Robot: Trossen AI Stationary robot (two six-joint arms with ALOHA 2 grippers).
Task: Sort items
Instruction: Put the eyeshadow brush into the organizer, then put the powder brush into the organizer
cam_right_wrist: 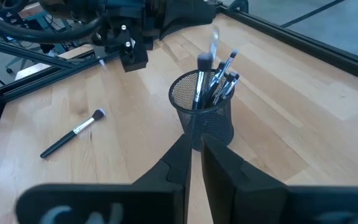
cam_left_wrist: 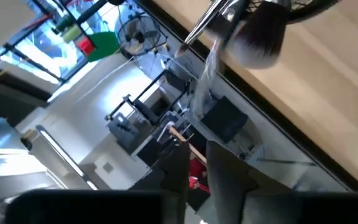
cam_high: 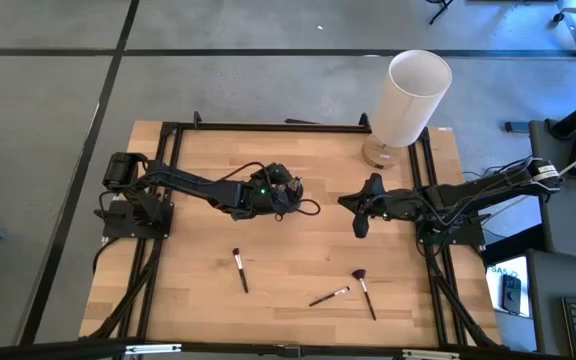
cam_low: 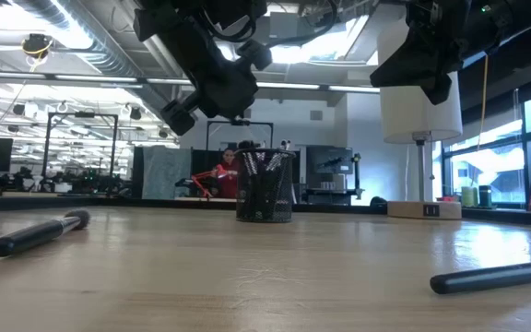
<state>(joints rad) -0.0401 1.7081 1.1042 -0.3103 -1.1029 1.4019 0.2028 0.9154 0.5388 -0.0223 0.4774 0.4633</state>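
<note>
While poised above the black wire-mesh cup near the middle of the pale wooden bench, left claw hangs just over the rim, fingers nearly together. Several thin makeup brushes already standing in the cup. Three more lying loose toward the bench's front edge: a black-handled brush, a second black-handled one, and a fan-headed reddish-purple brush. Right claw waiting right of centre, fingers nearly together, holding nothing.

Risk: snagging upright handles and tipping the light cup if pulled away sideways.

Cup contents plain from the right wrist; overhead, hidden beneath the left arm. Level view alone shows how far above the cup the claw hangs.
</note>
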